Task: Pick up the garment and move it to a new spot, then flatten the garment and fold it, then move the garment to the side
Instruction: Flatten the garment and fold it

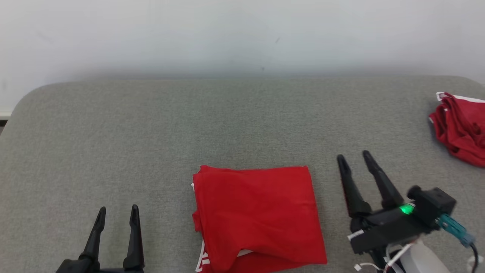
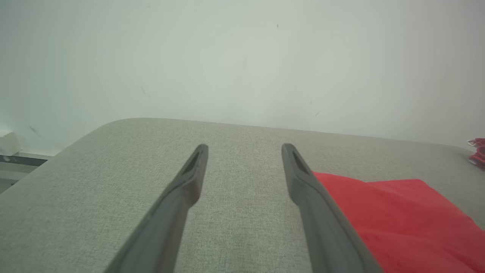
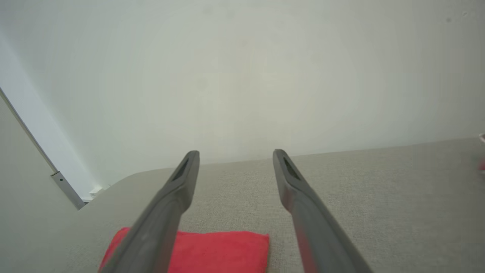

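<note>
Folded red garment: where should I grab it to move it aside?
Probably take the folded garment by its straight right edge, coming from the right with the open right gripper beside it; the left edge shows loose layers that could unfold.

Nothing legible: no full word, brand or number to be read. Just a scrap of white print (image 1: 202, 261) at the lower left edge of the folded red garment (image 1: 257, 212), partly tucked under the fold and cut by the frame, too fragmentary to read. Plain white trim on the crumpled red cloth (image 1: 460, 129) at far right.
</note>
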Controlling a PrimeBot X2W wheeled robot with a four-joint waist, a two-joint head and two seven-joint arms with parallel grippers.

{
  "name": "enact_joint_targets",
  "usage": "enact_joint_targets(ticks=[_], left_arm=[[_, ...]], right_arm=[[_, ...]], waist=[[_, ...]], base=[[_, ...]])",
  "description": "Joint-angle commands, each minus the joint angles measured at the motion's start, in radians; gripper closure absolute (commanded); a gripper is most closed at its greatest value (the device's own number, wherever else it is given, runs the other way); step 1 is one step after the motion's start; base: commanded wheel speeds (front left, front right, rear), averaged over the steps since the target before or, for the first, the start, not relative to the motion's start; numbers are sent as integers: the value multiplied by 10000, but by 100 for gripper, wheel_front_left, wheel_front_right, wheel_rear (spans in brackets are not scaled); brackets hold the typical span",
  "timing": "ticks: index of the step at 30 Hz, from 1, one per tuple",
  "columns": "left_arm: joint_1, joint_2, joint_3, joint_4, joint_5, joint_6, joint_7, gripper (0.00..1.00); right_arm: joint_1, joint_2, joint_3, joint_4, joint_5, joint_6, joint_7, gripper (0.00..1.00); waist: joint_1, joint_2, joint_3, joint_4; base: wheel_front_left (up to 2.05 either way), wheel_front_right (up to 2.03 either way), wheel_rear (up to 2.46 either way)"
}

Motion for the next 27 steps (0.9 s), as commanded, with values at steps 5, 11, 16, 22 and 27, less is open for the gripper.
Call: enact_joint_targets(ticks=[5, 11, 16, 22, 27], left_arm=[[349, -3, 114, -73, 165, -24, -28, 0], [498, 0, 98, -55, 206, -41, -28, 0], [567, -2, 65, -54, 252, -48, -28, 0], [756, -4, -31, 60, 309, -54, -28, 0], [890, -5, -766, 505, 456, -90, -28, 0]], right_arm=[[1376, 144, -1153, -758, -559, -25, -3, 0], [2293, 365, -1669, -1246, -1098, -25, -2, 0], [2810, 667, -1924, -1446, -1369, -25, -2, 0], [3105, 900, -2043, -1473, -1540, -25, -3, 0], [3002, 922, -1973, -1416, -1601, -25, -3, 0]], waist=[[0, -1, -410, -481], [0, -1, -582, -537], [0, -1, -674, -507], [0, -1, -728, -411], [0, -1, -720, -401]], base=[[0, 0, 0], [0, 0, 0], [0, 0, 0], [0, 0, 0], [0, 0, 0]])
